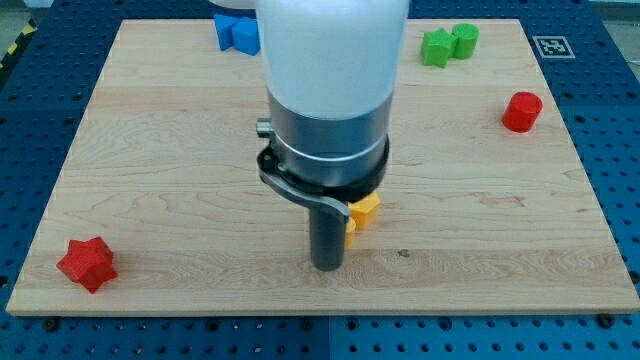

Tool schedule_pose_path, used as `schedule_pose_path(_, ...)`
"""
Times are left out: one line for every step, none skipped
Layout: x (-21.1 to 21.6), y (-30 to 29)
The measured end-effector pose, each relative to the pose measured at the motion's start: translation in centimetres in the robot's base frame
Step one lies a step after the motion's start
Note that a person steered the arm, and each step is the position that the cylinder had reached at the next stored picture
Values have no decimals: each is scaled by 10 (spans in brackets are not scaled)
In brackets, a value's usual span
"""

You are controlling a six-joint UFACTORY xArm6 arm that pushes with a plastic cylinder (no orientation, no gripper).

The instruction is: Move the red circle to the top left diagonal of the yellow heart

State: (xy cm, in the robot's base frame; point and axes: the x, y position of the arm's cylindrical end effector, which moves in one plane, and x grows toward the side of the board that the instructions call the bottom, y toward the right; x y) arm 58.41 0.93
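Observation:
The red circle (522, 111) stands near the board's right edge, in the upper half. A yellow block (362, 212) sits at the board's lower middle, mostly hidden behind my rod, so I cannot make out its shape. My tip (328, 267) rests on the board just left of and below the yellow block, touching or almost touching it. The red circle is far to the right of and above my tip.
A red star (87, 263) lies at the lower left corner. A blue block (238, 33) sits at the top left of centre. Two green blocks (449, 43) sit together at the top right. The wooden board (150, 150) ends close below my tip.

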Motion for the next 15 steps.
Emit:
schedule_pose_path(8, 56)
schedule_pose_path(-20, 128)
schedule_pose_path(-66, 185)
schedule_pose_path(-99, 239)
schedule_pose_path(-117, 280)
schedule_pose_path(-153, 307)
schedule_pose_path(-198, 305)
schedule_pose_path(-201, 298)
schedule_pose_path(-201, 269)
schedule_pose_path(-201, 234)
schedule_pose_path(-201, 209)
schedule_pose_path(-197, 187)
schedule_pose_path(-181, 166)
schedule_pose_path(-171, 146)
schedule_pose_path(-171, 108)
